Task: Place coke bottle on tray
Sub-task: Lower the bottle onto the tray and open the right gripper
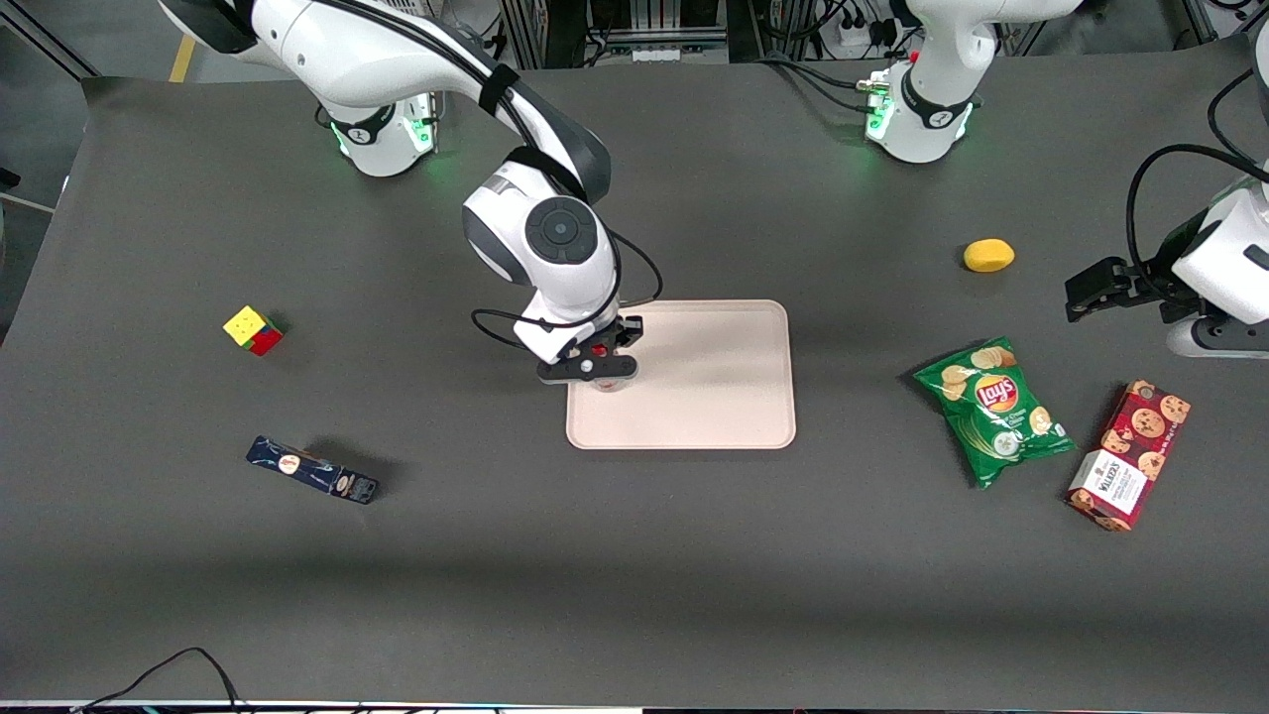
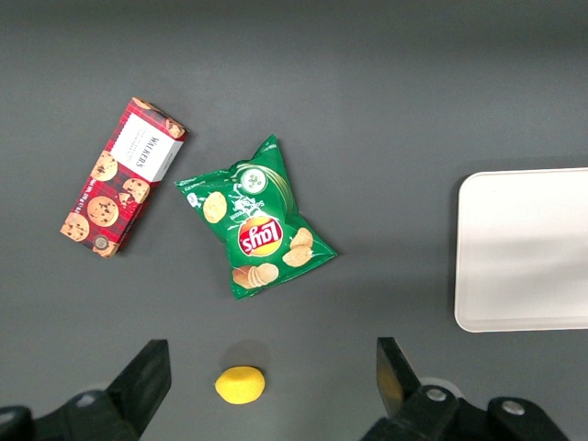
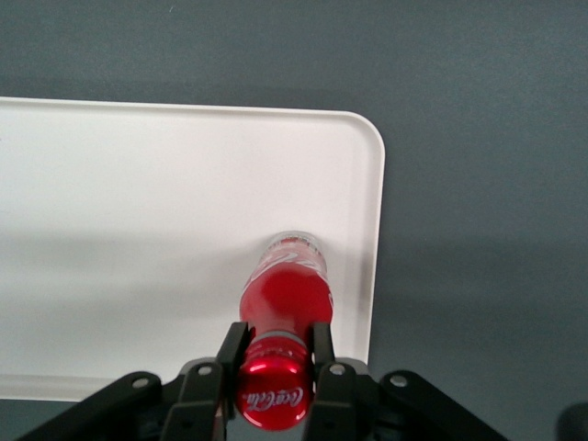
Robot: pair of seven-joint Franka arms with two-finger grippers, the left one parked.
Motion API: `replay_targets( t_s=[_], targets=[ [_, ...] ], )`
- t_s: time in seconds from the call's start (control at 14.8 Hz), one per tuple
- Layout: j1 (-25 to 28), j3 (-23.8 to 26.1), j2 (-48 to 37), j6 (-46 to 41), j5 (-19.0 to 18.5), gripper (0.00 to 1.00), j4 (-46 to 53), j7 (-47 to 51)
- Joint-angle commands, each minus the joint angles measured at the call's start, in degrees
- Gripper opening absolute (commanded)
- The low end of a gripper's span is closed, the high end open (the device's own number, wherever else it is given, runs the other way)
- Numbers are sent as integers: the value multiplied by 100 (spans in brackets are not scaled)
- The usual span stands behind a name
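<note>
The coke bottle is red with a red cap and white script. It stands upright on the pale cream tray, near the tray's rim at the working arm's end. My gripper is shut on the bottle's neck just under the cap. In the front view the gripper hangs over the tray at that same edge, and only the red cap and a bit of the bottle's base show under the hand.
A colour cube and a dark blue box lie toward the working arm's end. A yellow lemon, a green crisp bag and a red cookie box lie toward the parked arm's end.
</note>
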Motion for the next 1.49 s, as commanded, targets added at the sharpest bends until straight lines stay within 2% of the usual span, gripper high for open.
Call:
replay_targets(
  t_s=[0.0, 0.14, 0.2, 0.27, 1.08, 1.22, 1.42],
  targets=[
    [-36, 51, 55, 139, -153, 0, 16, 155],
    [-36, 34, 55, 130, -144, 0, 25, 154],
    [-53, 25, 64, 130, -135, 23, 25, 155],
    [-53, 16, 64, 130, -144, 99, 25, 155],
    [-71, 16, -128, 51, -126, 100, 87, 120],
    [-88, -2, -628, -377, -126, 100, 226, -3],
    [-220, -203, -1323, -1738, -65, 100, 832, -1519]
  ],
)
